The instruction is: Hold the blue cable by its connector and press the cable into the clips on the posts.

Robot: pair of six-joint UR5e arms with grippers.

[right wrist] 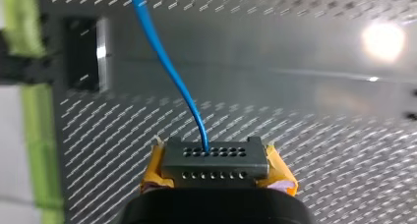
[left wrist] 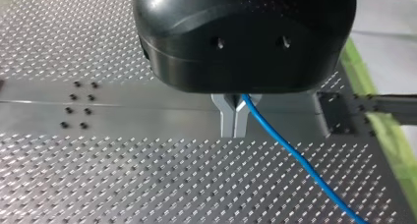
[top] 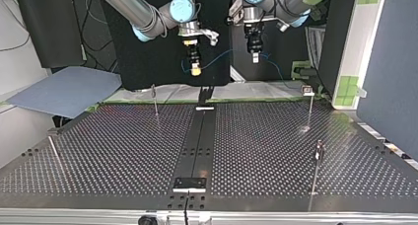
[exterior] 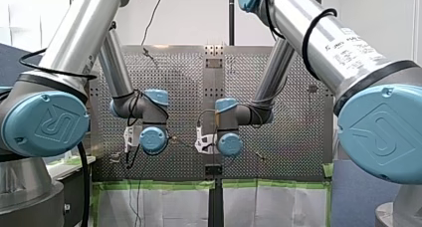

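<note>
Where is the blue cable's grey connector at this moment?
The blue cable's grey perforated metal connector sits clamped in the yellow-padded jaws of my right gripper, at the top view's centre-left, raised above the far edge of the perforated table.

front view: behind, over the perforated table point(exterior: 298, 137); top view: opposite, high; both wrist views: close above that table.
</note>
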